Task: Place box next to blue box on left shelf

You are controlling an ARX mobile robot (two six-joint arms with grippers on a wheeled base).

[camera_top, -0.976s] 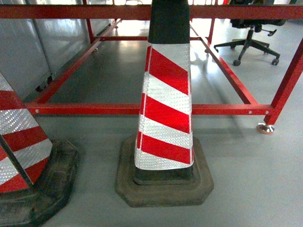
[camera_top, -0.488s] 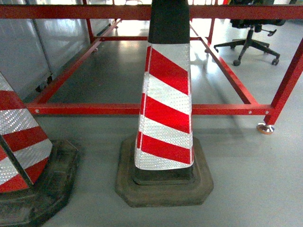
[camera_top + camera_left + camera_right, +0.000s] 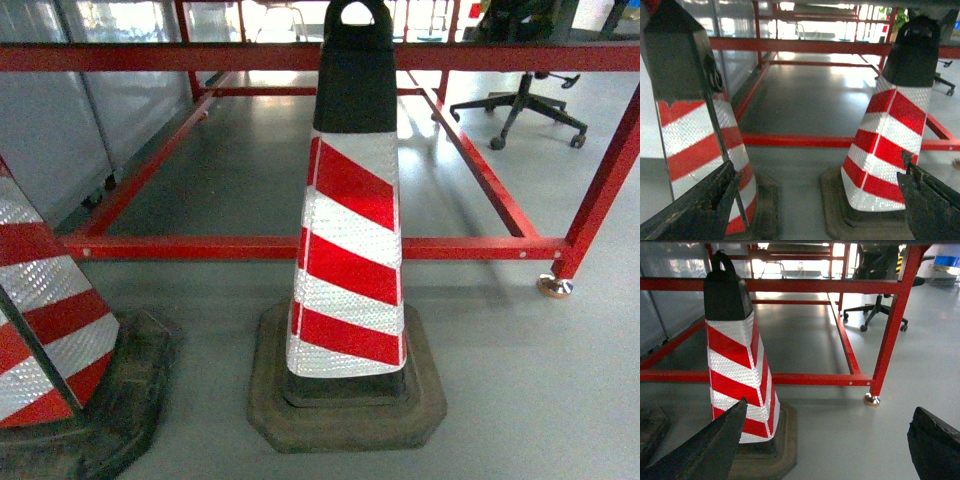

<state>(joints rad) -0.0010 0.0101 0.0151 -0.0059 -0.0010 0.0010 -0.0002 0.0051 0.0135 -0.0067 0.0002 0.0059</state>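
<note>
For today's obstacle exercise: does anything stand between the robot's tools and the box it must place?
The box is in no view. Ahead stand a striped cone, a second cone and the red frame's rail. Both tools are open and empty.

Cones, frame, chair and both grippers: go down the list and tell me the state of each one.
Middle cone: upright on the floor.
Left cone: upright, partly cut off.
Red frame: standing, nothing on its bottom rails.
Office chair: upright, unoccupied.
Left gripper: jaws open, empty.
Right gripper: jaws open, empty.

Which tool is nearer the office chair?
Right. The right tool sees the office chair beyond the red frame; the left tool faces two traffic cones.
</note>
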